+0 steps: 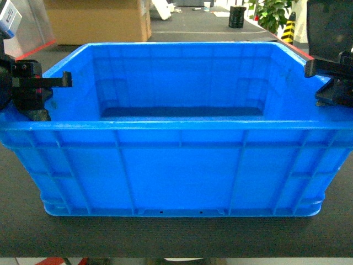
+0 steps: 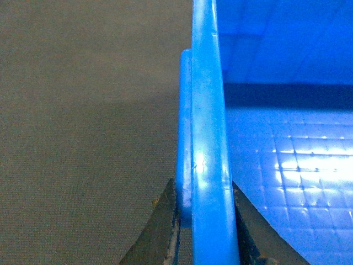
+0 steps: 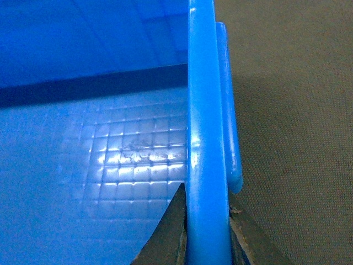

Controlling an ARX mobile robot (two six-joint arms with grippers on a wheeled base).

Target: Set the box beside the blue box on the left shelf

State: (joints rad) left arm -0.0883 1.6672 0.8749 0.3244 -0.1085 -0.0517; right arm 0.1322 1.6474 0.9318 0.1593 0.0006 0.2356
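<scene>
The box [image 1: 176,165], a large bright blue ribbed crate, fills the head view and sits on a dark mat. My left gripper [image 1: 47,88] is shut on the box's left rim. In the left wrist view its dark fingers [image 2: 165,232] press both sides of the rim [image 2: 207,110], around the left gripper's midpoint [image 2: 205,201]. My right gripper [image 1: 325,83] is shut on the right rim. The right wrist view shows the right gripper [image 3: 208,207] clamping that rim [image 3: 207,99]. The box is empty inside. The left shelf and the other blue box are out of view.
The dark mat [image 1: 176,237] ends at a front edge just below the crate. Behind it stand a cardboard carton [image 1: 96,21], a small black container [image 1: 237,16] and a green plant [image 1: 273,14]. A red strip [image 1: 295,47] runs at the back right.
</scene>
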